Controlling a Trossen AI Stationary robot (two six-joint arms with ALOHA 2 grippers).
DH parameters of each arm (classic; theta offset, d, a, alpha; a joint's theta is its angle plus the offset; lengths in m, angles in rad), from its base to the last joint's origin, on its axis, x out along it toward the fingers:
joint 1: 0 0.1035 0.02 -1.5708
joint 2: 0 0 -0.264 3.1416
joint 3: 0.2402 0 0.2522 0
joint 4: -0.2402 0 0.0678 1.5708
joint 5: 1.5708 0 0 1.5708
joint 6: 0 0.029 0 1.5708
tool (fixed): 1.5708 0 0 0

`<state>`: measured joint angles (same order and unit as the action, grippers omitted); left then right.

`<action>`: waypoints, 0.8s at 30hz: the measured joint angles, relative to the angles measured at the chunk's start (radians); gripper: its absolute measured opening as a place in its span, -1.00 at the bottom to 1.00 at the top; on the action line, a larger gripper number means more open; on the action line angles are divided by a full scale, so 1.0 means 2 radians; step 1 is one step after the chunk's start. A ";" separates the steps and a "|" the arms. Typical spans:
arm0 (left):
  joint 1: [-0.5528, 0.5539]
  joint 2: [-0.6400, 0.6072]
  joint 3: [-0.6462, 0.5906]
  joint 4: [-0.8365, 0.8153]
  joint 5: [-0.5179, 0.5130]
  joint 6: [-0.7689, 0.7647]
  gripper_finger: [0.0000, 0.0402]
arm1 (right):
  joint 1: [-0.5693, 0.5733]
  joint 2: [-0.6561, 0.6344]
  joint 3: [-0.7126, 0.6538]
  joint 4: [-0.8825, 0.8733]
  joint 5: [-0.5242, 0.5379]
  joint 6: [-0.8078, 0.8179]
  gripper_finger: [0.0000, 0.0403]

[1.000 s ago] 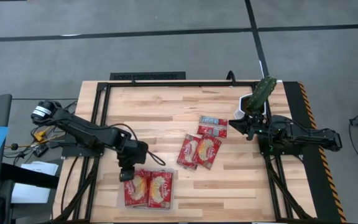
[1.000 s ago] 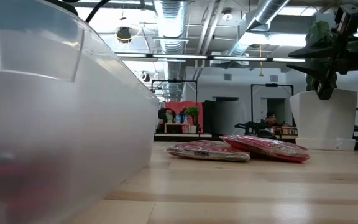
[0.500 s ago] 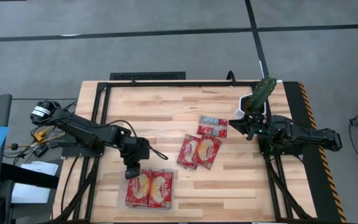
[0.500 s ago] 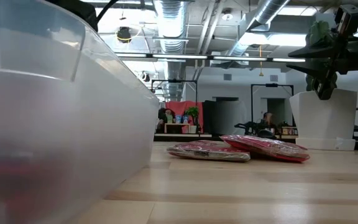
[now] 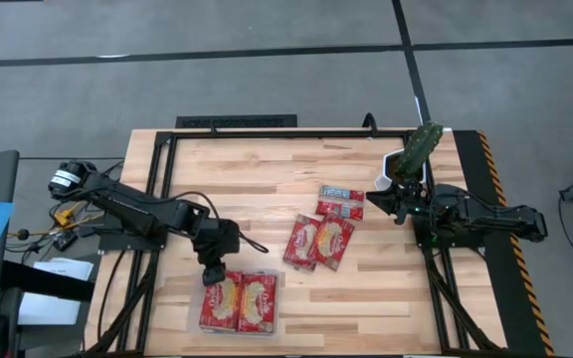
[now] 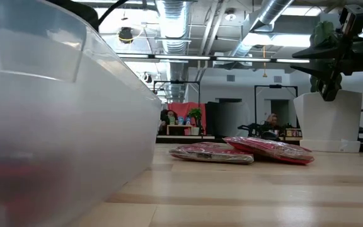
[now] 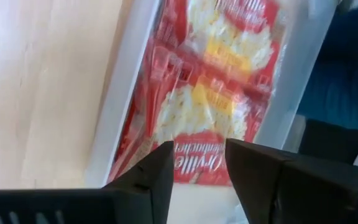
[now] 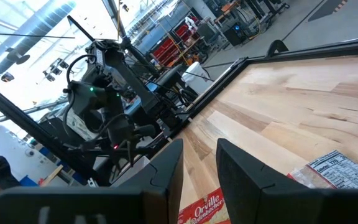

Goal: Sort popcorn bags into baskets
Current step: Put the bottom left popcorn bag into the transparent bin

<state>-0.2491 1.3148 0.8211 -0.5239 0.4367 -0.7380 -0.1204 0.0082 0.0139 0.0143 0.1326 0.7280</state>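
Two red popcorn bags (image 5: 239, 301) lie flat side by side in the clear tray (image 5: 194, 316) near the table's near edge; the left wrist view shows them (image 7: 219, 93) inside the tray's rim (image 7: 124, 87). Two more bags (image 5: 318, 242) lie overlapping mid-table, and one with a blue-white panel (image 5: 341, 202) lies beyond them. My left gripper (image 5: 213, 270) hangs open over the tray's far edge, its fingers (image 7: 148, 180) holding nothing. My right gripper (image 5: 382, 202) waits open near the table's right edge, above the table, pointing toward the loose bags.
A small white bowl (image 5: 406, 167) holding a green object (image 5: 424, 144) stands at the far right, just behind my right gripper. In the low view the tray's wall (image 6: 55, 126) fills the left half. Bare wood lies between the tray and the loose bags (image 6: 241, 151).
My left gripper has moved a short way toward the table's right along the tray's far edge and is still moving. The bags have kept their places.
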 joint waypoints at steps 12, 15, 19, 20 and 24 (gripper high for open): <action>0.138 0.006 0.062 0.117 -0.221 0.038 -0.32 | 0.000 0.000 0.000 0.000 0.000 0.002 -0.39; 0.169 0.028 0.062 0.177 -0.221 0.052 -0.23 | 0.000 0.000 0.000 0.000 0.000 0.002 -0.39; 0.195 0.084 0.061 0.210 -0.180 0.049 -0.04 | 0.000 0.000 0.000 0.000 0.000 0.002 -0.39; 0.199 0.102 0.061 0.217 -0.168 0.044 0.01 | 0.000 -0.001 0.000 0.000 0.000 0.002 -0.39; 0.202 0.172 0.061 0.291 -0.134 0.014 0.21 | 0.000 0.002 0.000 0.000 -0.001 0.002 -0.39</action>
<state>0.1539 1.6582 0.9436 0.0573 0.1679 -0.7096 -0.1204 0.0115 0.0139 0.0147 0.1310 0.7326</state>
